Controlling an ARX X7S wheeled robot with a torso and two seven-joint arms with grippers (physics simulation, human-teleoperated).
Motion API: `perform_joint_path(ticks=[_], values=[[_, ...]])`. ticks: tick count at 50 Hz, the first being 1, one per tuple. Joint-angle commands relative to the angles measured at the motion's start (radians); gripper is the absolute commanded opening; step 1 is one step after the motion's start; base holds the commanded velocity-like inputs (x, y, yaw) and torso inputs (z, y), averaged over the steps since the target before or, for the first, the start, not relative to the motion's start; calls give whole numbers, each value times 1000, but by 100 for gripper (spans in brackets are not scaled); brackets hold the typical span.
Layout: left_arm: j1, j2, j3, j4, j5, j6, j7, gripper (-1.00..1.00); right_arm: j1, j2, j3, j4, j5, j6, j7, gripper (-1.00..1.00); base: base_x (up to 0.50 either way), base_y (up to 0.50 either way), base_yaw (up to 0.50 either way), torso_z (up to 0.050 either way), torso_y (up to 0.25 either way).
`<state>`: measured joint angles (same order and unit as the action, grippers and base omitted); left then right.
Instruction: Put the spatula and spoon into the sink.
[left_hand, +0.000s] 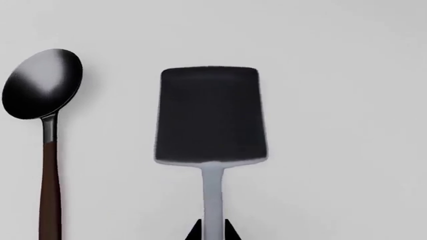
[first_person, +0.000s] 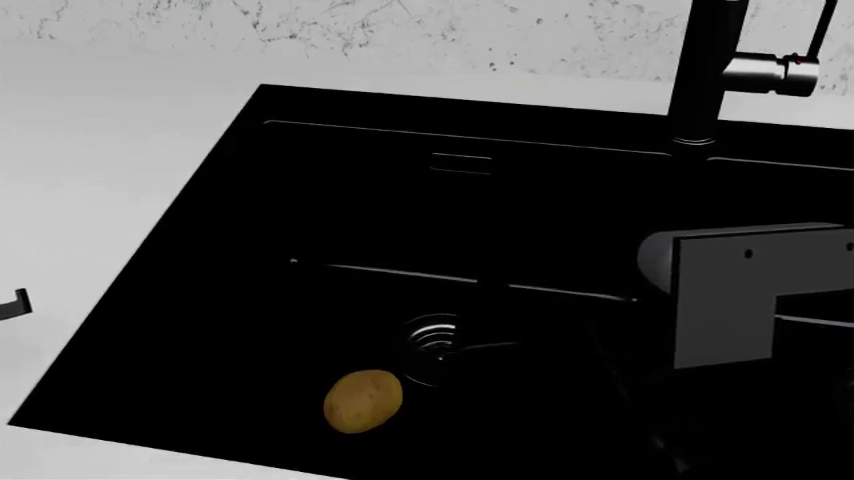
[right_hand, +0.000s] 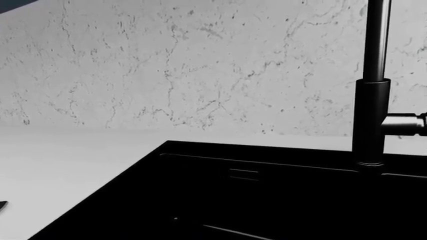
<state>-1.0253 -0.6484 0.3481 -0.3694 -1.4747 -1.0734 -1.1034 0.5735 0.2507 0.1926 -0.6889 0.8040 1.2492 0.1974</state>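
Flat dark spatula (left_hand: 212, 115) beside glossy round-bowled spoon (left_hand: 41, 85); both jaws' state unclear.

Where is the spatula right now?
In the left wrist view, the spatula lies on the pale counter beside the spoon, not touching it. It does not appear in the head view.

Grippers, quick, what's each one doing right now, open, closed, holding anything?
Left gripper: fingertips sit either side of the spatula handle; whether it grips cannot be told.
Right gripper: not in view; only part of the arm shows over the sink.
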Motion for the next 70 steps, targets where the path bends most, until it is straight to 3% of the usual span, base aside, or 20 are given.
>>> perform_joint_path(ticks=[1,11,22,39,48,56,70], values=[[0,23,3,68,-45,-30,18,-100,6,-13,22,-2,-2,5,-7,100,0,0,0,0,0],[-126,47,-19,195,-160,-102,-35,-100,13,-10,13,10,2,-1,-4,100,0,0,0,0,0],[-252,139,0,212,-230,-135,-26,-100,13,-8,5,11,9,-10,-2,100,0,0,0,0,0],[-268,325,63,65,-137,-51,262,-100,8,-2,6,9,23,-24,5,100,0,0,0,0,0],[-211,377,49,60,-172,-14,308,-100,-3,4,16,-1,36,-31,6,100,0,0,0,0,0],[-222,432,81,-70,-110,36,434,-100,-16,6,20,-9,47,-37,9,100,0,0,0,0,0],[-262,566,257,-444,103,134,729,-100,-25,13,5,-3,43,-55,11,100,0,0,0,0,0]])
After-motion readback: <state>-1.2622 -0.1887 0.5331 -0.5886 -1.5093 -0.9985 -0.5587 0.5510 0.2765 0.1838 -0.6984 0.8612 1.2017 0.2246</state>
